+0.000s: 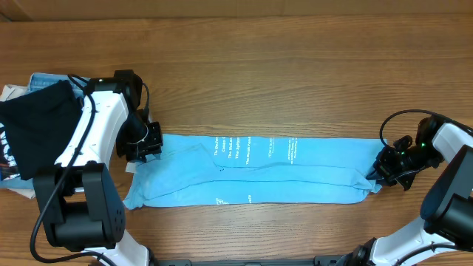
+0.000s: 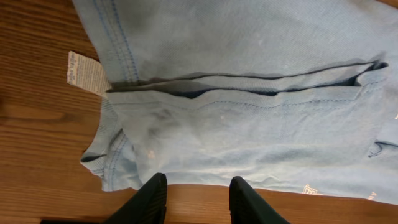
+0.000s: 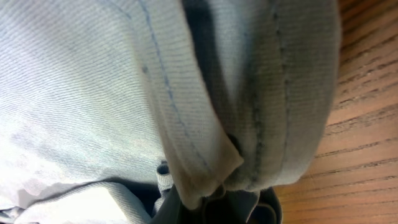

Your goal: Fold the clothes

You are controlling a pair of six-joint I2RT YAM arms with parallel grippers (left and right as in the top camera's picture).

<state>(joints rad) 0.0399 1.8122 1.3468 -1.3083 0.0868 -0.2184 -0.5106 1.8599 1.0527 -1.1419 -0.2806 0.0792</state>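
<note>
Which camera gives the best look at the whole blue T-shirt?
The overhead view: it shows the entire T-shirt folded into a long strip. The left wrist view shows only one end with seams and a white label; the right wrist view shows just bunched cloth close up.

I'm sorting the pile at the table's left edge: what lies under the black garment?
Blue denim shows past the top edge of the black garment, pale cloth at its left. How far either reaches underneath is covered.
</note>
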